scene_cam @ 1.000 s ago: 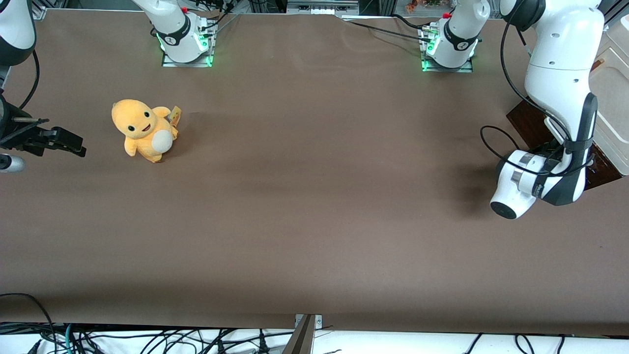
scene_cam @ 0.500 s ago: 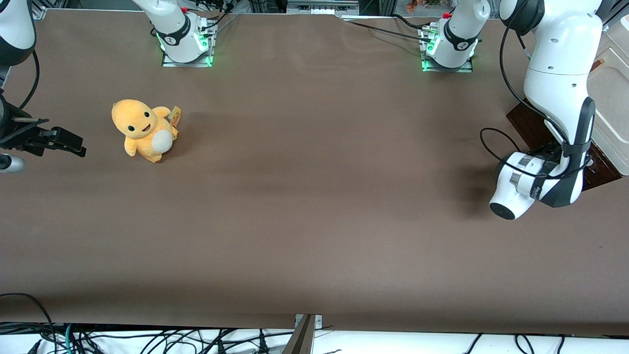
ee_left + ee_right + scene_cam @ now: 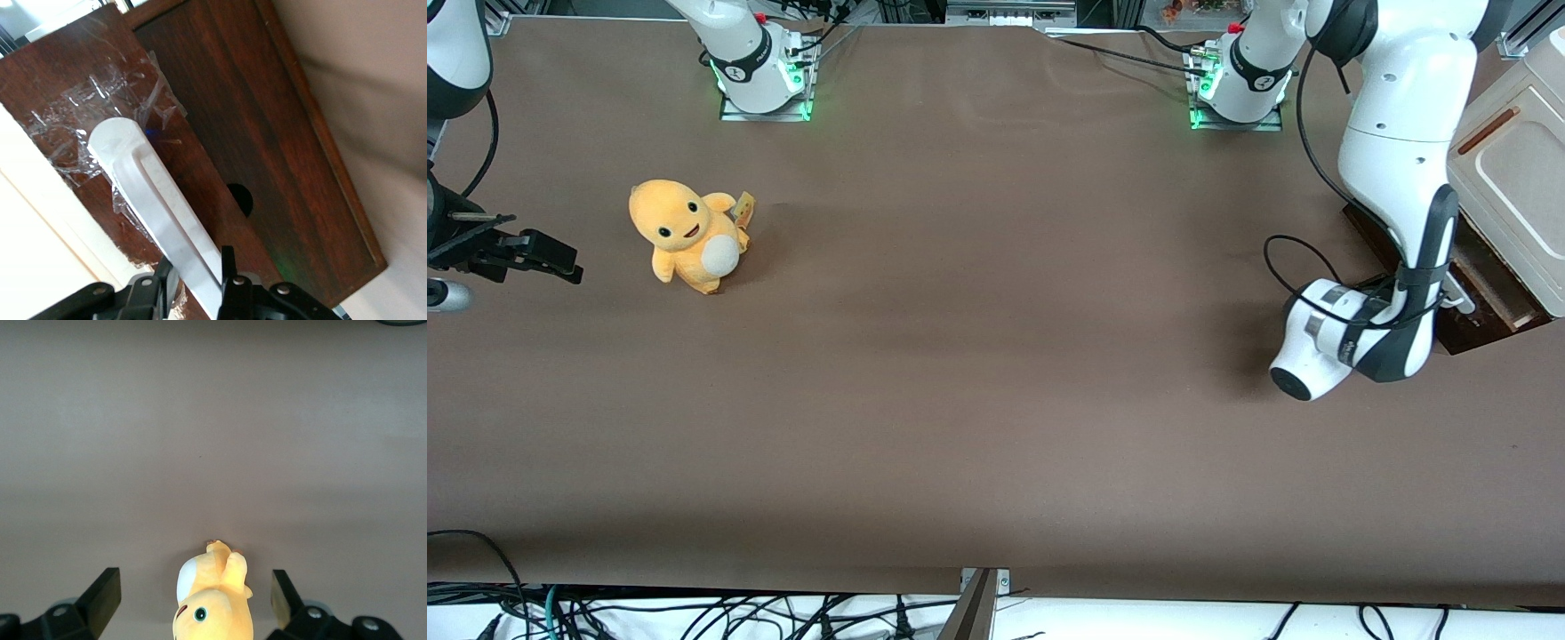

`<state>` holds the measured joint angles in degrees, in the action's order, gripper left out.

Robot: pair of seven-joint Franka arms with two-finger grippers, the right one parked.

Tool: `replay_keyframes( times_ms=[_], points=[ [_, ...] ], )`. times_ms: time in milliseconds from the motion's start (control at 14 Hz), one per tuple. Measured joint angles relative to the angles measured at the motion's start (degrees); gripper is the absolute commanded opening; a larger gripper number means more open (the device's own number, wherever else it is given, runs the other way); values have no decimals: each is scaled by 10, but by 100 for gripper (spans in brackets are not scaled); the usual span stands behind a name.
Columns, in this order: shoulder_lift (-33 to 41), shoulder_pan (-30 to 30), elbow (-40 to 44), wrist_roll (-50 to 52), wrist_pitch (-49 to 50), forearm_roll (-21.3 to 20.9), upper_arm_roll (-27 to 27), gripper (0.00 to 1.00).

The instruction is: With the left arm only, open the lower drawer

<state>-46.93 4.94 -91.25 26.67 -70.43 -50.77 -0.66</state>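
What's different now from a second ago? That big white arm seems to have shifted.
The left arm has swung toward the table's middle, pulling the lower drawer out, so its inside now shows. Its hand is clamped on the drawer's white bar handle. The cream panel above shows more fully. The yellow plush toy has not moved.
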Motion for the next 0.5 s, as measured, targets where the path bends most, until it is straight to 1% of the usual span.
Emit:
replay_keyframes(
  times_ms=[143, 214, 357, 429, 500],
  points=[
    [-3, 14, 13, -1, 0, 9, 0, 8],
    [-4, 20, 18, -1, 0, 13, 0, 10],
    [-7, 25, 23, -1, 2, 15, 0, 39],
    [-8, 25, 24, -2, 4, 15, 0, 99],
    [-8, 25, 25, -9, 4, 15, 1, 100]
  ],
)
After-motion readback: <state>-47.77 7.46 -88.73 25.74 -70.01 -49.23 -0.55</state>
